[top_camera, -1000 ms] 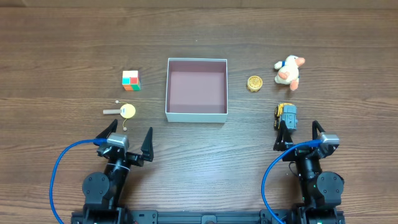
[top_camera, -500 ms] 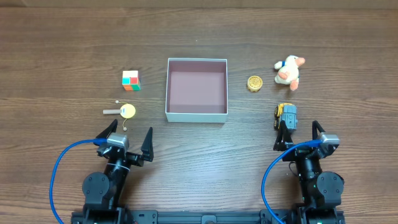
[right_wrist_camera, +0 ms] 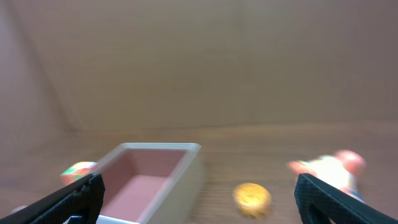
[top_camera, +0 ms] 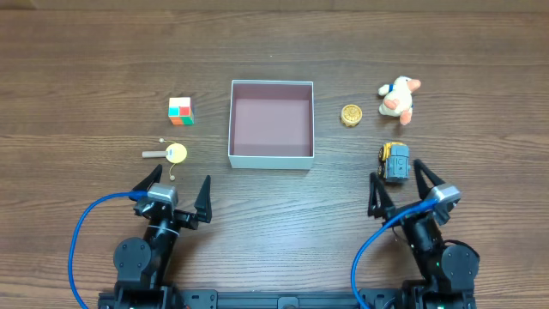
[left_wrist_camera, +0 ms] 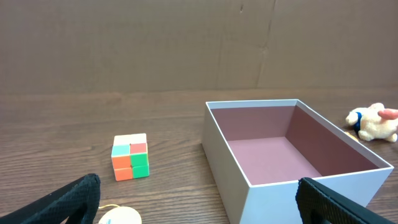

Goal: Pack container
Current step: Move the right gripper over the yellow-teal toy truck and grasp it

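The container (top_camera: 271, 160), a square white box with a pink-mauve inside and nothing in it, sits mid-table; it also shows in the left wrist view (left_wrist_camera: 233, 168) and the right wrist view (right_wrist_camera: 183, 180). Toys lie around it: a colour cube (top_camera: 180, 111), a yellow disc with a stick (top_camera: 176, 154), a gold round toy (top_camera: 351, 115), a plush duck (top_camera: 400, 98) and a yellow-grey toy vehicle (top_camera: 395, 160). My left gripper (top_camera: 176, 190) is open and empty, near the front edge, below the yellow disc. My right gripper (top_camera: 397, 184) is open and empty, just below the toy vehicle.
Brown wooden table (top_camera: 86, 77) all round. Blue cables loop beside both arm bases at the front edge. A cardboard-coloured wall (left_wrist_camera: 186, 43) stands behind the table. The right wrist view is blurred.
My right gripper has turned a little to the left and its fingers are still wide apart; its view is motion-blurred. The left arm and all the toys have not moved.
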Controlling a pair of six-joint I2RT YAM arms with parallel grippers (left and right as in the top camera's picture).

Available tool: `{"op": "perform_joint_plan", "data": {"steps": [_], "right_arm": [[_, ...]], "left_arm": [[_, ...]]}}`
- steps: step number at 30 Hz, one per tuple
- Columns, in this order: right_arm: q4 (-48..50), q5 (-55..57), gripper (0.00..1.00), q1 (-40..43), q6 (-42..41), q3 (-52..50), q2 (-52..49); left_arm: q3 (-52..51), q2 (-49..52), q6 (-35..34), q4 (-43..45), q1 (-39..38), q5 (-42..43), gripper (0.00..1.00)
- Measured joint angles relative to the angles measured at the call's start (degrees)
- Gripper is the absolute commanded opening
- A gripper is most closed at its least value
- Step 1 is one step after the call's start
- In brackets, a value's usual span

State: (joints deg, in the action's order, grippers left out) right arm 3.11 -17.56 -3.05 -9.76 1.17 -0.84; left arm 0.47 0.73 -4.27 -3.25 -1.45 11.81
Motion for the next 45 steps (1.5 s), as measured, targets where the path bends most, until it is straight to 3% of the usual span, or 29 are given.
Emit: {"op": "perform_joint_plan", "data": {"steps": [4, 13, 17, 23, 31, 38, 45], "right_arm": [[-1.7, -5.2, 1.0, 0.0, 0.3, 1.7, 0.0], [-20.2, -1.5, 1.0, 0.0, 5.4, 19.6, -5.1], [-27.0, 1.1, 1.0, 0.0, 8.0, 27.6, -14.6], [-41.4, 3.8, 1.0, 0.0, 10.1, 45.5, -40.5], [-67.4, 9.2, 1.0, 0.0, 12.2, 69.3, -71.0], [-69.3, 10.5, 1.0, 0.0, 12.7, 71.6, -84.1], [-68.7, 13.6, 1.0, 0.0, 12.8, 71.6, -90.1]], "left_arm": [[0.0, 0.0, 0.0, 0.0, 0.0, 0.0, 1.0], [0.0, 0.0, 0.0, 0.0, 0.0, 0.0, 1.0], [0.0, 0.0, 0.0, 0.0, 0.0, 0.0, 1.0], [0.0, 0.0, 0.0, 0.0, 0.0, 0.0, 1.0], [0.0, 0.0, 0.0, 0.0, 0.0, 0.0, 1.0], [0.0, 0.0, 0.0, 0.0, 0.0, 0.0, 1.0], [0.0, 0.0, 0.0, 0.0, 0.0, 0.0, 1.0]]}}
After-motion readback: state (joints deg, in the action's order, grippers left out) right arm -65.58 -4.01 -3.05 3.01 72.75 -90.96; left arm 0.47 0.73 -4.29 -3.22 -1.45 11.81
